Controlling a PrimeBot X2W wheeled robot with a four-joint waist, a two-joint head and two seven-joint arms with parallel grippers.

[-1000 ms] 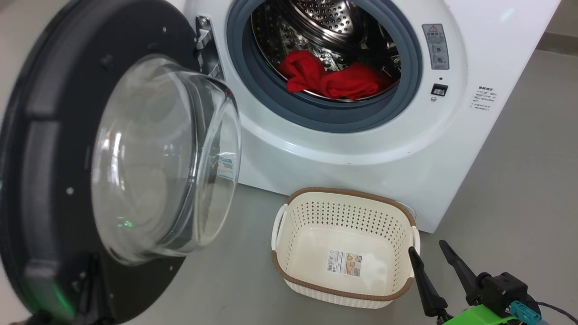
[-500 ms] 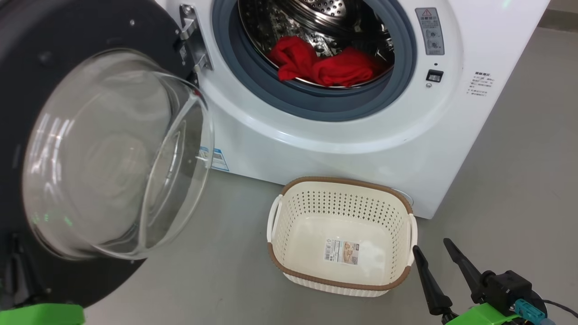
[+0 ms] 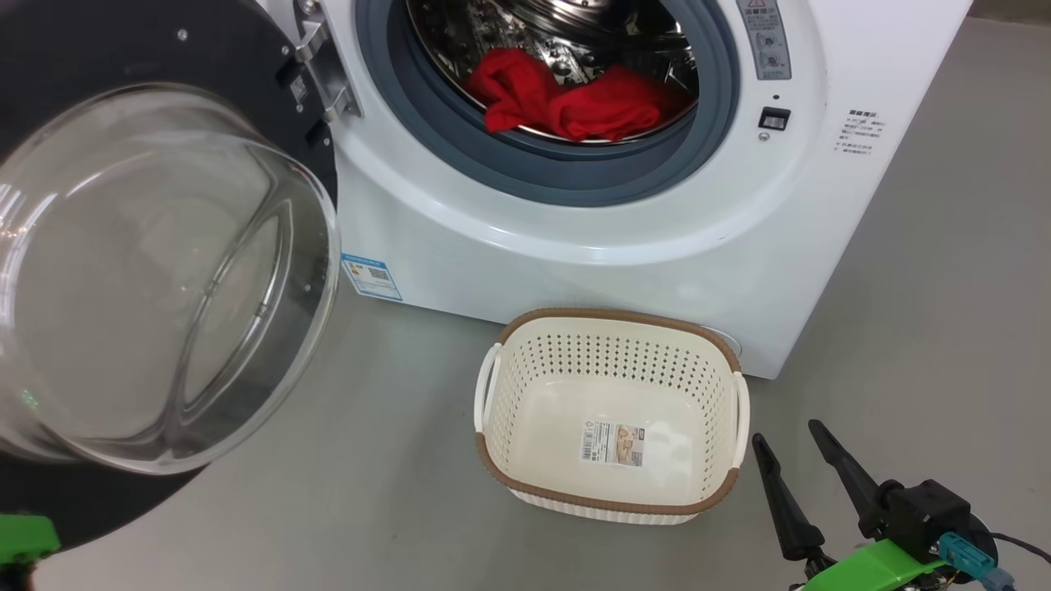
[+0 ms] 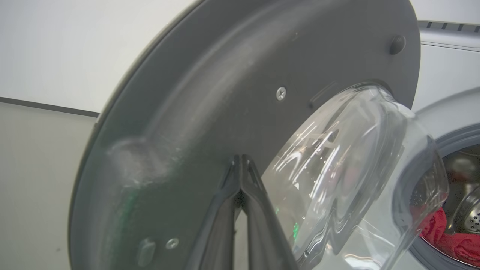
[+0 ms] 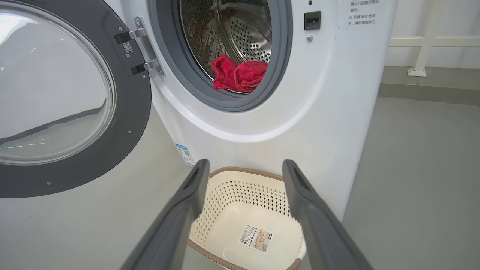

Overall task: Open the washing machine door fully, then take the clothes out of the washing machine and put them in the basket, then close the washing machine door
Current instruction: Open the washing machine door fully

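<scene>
Grey floor (image 3: 394, 492); likely soft, light clothes (image 3: 575, 103) in drum (image 5: 243, 33), best pinched at a fold; left gripper (image 4: 240, 159) closed, right gripper (image 3: 784, 432) spread, empty.

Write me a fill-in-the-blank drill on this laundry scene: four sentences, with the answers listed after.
The clothes inside the washing machine are ____ in colour.
The basket contains ____ clothes.
The washing machine door stands ____.
The left tool is shut; the right tool is ____.
Missing words: red; no; open; open.
</scene>
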